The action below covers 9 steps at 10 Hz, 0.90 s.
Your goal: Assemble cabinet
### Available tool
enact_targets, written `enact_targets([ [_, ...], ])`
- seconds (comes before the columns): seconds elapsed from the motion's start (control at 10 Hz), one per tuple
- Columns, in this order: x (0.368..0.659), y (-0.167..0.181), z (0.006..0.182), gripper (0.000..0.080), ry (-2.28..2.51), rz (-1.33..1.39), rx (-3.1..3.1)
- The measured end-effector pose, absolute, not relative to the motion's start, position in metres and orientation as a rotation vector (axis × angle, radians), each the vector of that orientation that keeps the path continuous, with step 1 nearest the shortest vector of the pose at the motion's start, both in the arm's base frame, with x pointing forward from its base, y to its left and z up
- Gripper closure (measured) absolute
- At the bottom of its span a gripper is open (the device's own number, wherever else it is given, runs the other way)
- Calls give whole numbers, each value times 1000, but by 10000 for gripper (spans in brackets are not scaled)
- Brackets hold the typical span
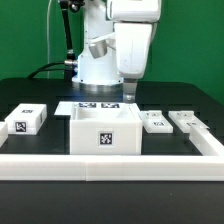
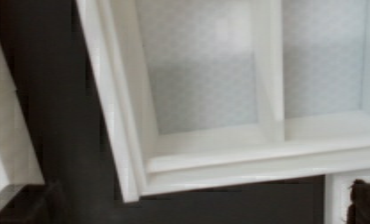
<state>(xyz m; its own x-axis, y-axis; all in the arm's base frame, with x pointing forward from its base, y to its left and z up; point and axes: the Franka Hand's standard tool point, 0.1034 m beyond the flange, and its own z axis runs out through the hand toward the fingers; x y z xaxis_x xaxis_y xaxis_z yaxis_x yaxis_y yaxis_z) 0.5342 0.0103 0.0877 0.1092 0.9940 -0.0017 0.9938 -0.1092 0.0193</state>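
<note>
Arm over the open white cabinet

The cabinet (image 1: 103,131) sits mid-surface (image 1: 35,92), open side up, its tag facing near. The pincer (image 1: 129,95) hangs by its far right corner; it is spread. A small tagged block (image 1: 27,120) lies at the exterior view's left, two flat panels (image 1: 155,122) at its right

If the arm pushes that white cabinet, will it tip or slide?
The cabinet sits broad and flat, so it would probably slide, not tip. Its hollow, open body suggests it is light for its size. The smooth walls look rigid, likely stiff.
</note>
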Motion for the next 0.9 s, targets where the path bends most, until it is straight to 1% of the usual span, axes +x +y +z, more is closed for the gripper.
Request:
enact_targets([
  [0.1, 530, 5, 84, 1, 2072, 30, 2335],
  [0.5, 530, 5, 83, 1, 2071, 25, 2340],
  [0.8, 501, 3, 79, 1, 2141, -19, 2303],
  [0.9, 492, 3, 74, 1, 2153, -39, 2308],
])
